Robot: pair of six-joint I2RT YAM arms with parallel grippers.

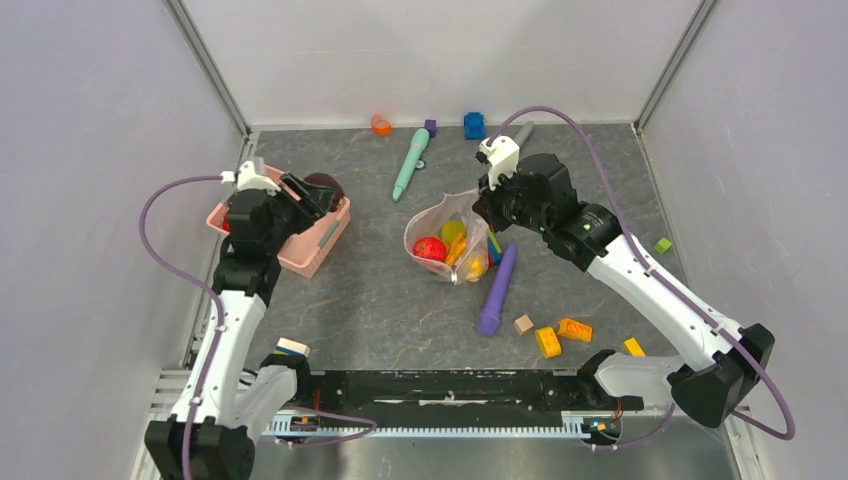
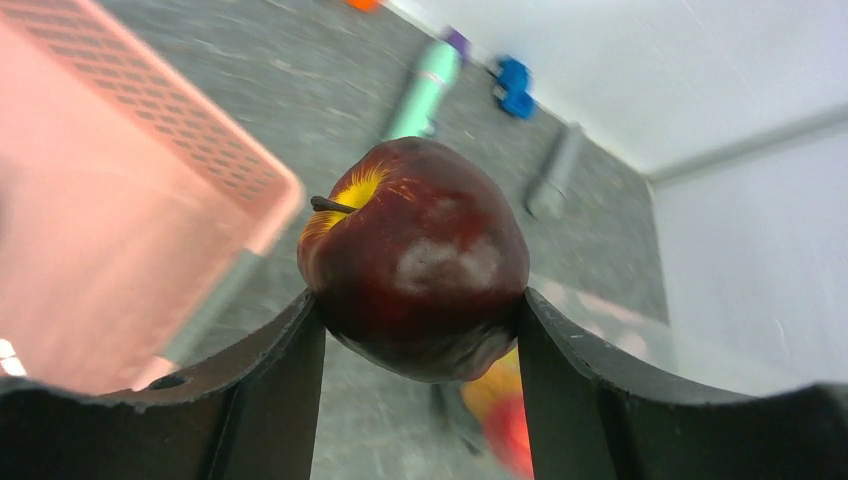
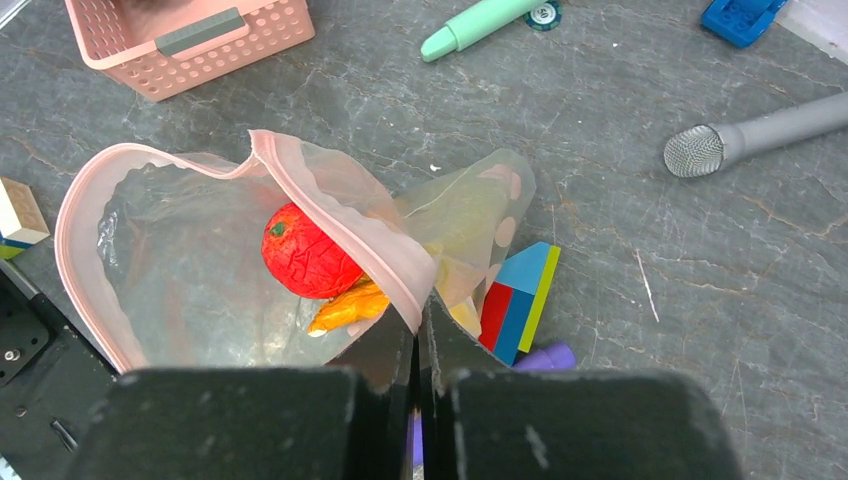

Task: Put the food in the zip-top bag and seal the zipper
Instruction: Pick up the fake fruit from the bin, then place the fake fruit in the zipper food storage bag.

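My left gripper (image 2: pixel 420 320) is shut on a dark maroon apple (image 2: pixel 415 255) and holds it above the right rim of the pink basket (image 1: pixel 318 243); it shows in the top view too (image 1: pixel 322 190). My right gripper (image 3: pixel 422 330) is shut on the pink rim strip of the zip-top bag (image 3: pixel 330 200) and holds the mouth open. The bag (image 1: pixel 425 228) stands mid-table. Inside lie a red wrinkled fruit (image 3: pixel 305 252) and an orange-yellow piece (image 3: pixel 345 308); the top view also shows a yellow-green one (image 1: pixel 453 230). I see no slider tab.
A multicoloured block (image 3: pixel 518 300) and a purple stick (image 1: pixel 498 288) lie against the bag's right side. A teal stick (image 1: pixel 410 163), grey microphone (image 3: pixel 745 135), blue block (image 1: pixel 474 125) and orange piece (image 1: pixel 381 124) lie at the back. Yellow and tan blocks (image 1: pixel 560 333) lie front right.
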